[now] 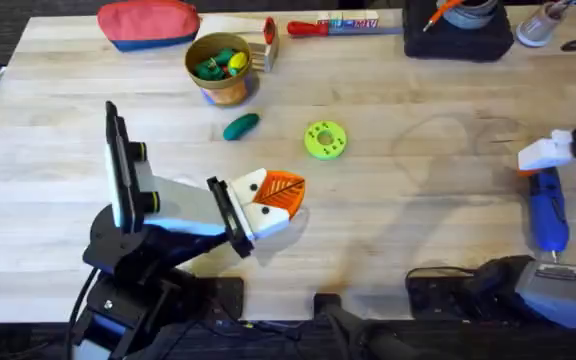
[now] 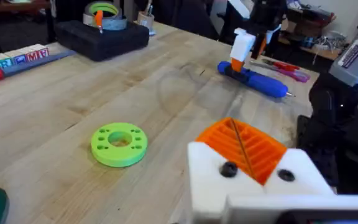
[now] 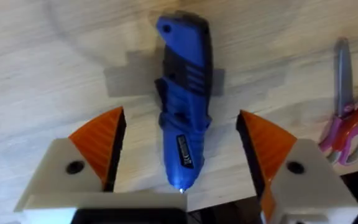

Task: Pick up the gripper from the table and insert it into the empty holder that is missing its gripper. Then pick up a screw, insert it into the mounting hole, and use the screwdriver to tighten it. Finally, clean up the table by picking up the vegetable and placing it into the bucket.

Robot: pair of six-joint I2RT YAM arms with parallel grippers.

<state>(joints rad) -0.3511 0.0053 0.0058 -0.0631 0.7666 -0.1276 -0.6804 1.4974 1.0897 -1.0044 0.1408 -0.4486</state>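
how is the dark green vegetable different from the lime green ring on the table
The vegetable is dark green, smooth and oblong; the lime-green ring is brighter, flat and round, with a centre opening and small holes. The vegetable lies nearer the bucket; the ring lies farther from it. Both rest loose on the wooden table, untouched by either gripper.

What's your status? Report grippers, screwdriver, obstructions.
Right gripper open, straddling the screwdriver on the table. Left gripper over mid-table. Pink scissors lie beside the screwdriver, apart.

Soft, even light from above falls on the pale wooden table (image 1: 388,230). The shadows are faint and blurred. The thick bright-blue cylindrical screwdriver (image 3: 184,112) looks slightly unsharp, and its soft shadow lies beside it.
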